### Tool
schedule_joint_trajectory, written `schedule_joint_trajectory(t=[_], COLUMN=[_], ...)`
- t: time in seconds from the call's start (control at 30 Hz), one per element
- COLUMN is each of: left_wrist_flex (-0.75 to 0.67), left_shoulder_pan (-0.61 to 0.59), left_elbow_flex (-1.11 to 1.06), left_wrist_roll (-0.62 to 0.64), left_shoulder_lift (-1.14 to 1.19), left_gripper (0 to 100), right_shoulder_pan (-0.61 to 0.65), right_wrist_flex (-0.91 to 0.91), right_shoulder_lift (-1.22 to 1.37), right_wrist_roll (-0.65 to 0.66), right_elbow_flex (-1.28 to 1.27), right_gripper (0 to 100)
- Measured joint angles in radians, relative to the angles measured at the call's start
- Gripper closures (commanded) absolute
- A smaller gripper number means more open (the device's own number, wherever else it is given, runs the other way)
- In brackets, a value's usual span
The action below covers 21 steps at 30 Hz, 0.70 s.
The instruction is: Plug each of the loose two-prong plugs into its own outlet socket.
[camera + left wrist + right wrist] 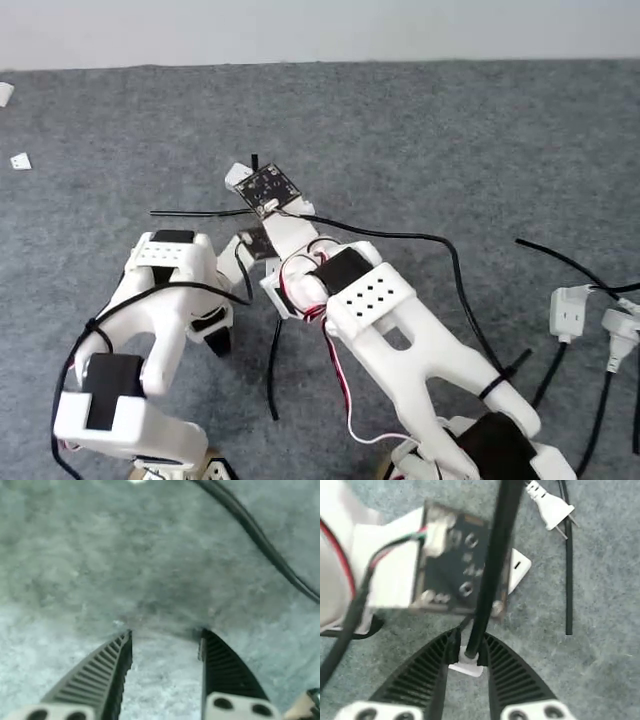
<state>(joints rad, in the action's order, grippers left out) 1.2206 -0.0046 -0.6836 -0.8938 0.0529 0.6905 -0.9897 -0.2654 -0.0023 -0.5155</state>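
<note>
R gripper (469,645) clamped on white plug (465,670) where its cord (489,580) exits, L gripper (165,640) half open & empty: you risk plug twisting in grip from cord drag.

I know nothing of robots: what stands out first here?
The right gripper is shut on a white plug with a black cord, close to a dark circuit board. A loose two-prong plug lies on the grey carpet nearby, and white outlet sockets sit at the high view's right edge.
</note>
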Motion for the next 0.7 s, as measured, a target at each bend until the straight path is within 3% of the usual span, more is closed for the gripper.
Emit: schedule_joint_trajectory(t=[0.27, 0.63, 0.7], left_wrist_flex=[-0.133, -0.4, -0.414], left_shoulder_pan=[0.021, -0.031, -0.026], left_elbow_flex=[-0.267, -0.413, -0.413], left_wrist_roll=[-0.017, 0.359, 0.374], left_shoulder_lift=[-0.276, -0.445, -0.445], left_gripper=[79, 79, 79], right_shoulder_pan=[-0.014, -0.044, -0.058], right_wrist_flex=[0.006, 0.135, 0.137], right_shoulder_lift=[-0.002, 0.0, 0.0], right_wrist_roll=[0.014, -0.074, -0.078], right_elbow_flex=[-0.002, 0.0, 0.0], right_gripper=[99.0, 99.0, 99.0])
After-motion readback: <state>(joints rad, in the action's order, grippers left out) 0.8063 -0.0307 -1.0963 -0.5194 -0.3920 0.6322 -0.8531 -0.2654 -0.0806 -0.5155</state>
